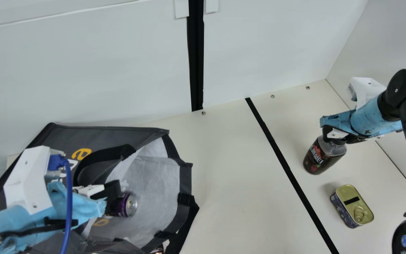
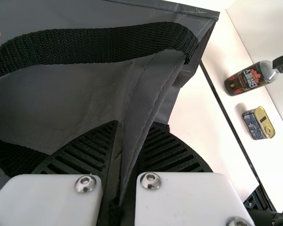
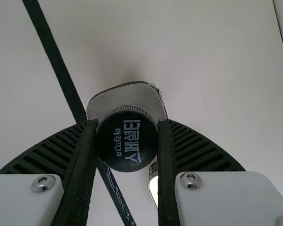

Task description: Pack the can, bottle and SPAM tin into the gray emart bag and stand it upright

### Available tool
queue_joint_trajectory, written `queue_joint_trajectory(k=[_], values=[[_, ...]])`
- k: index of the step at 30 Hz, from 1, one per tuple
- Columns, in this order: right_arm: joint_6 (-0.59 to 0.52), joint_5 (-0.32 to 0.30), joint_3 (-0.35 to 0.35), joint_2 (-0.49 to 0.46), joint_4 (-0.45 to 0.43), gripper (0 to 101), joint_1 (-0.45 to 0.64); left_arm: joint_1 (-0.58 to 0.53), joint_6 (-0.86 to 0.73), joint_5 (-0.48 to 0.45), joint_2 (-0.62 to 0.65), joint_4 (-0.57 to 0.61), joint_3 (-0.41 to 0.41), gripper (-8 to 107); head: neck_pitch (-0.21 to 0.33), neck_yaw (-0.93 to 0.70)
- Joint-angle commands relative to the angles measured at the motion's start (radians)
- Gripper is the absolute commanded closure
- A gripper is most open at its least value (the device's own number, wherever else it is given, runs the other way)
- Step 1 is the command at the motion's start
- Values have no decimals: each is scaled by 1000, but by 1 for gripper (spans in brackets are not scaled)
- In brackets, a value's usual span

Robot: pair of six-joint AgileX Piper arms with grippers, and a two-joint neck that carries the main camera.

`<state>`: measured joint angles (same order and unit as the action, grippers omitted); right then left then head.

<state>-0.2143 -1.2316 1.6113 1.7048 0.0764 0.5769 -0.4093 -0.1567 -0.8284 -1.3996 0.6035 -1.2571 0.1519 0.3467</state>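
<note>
The cream table (image 1: 238,176) runs back to the far wall (image 1: 83,70) and out to the side wall (image 1: 393,42), with the black stripe (image 1: 287,169) crossing it. Left of that stripe, across a broad strip of tabletop, the gray emart bag (image 1: 93,135) lies on its side, its dark-edged mouth gaping stripeward. Also left of the stripe, at the bag's mouth, the left gripper (image 1: 113,197) has its ribbed fingers pinched on a fold of bag edge. Right of the stripe, the right gripper (image 1: 334,135) clasps the cap of the dark bottle (image 1: 317,157); whether its base touches the table I cannot tell. The SPAM tin (image 1: 347,193) sits right of the stripe too, nearer the camera, ring side up, apart from the bottle. Well left of the stripe, the can (image 1: 129,204) lies inside the bag's mouth.
</note>
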Motion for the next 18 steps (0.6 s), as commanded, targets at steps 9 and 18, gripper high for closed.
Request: queue_joint_trajectory(k=[9, 18], values=[[-46, 12, 22, -28, 26, 101, -15, 0, 0, 0, 0, 0, 0, 107, 23, 2], [-78, 12, 14, -70, 37, 101, -48, 0, 0, 0, 0, 0, 0, 107, 23, 2]])
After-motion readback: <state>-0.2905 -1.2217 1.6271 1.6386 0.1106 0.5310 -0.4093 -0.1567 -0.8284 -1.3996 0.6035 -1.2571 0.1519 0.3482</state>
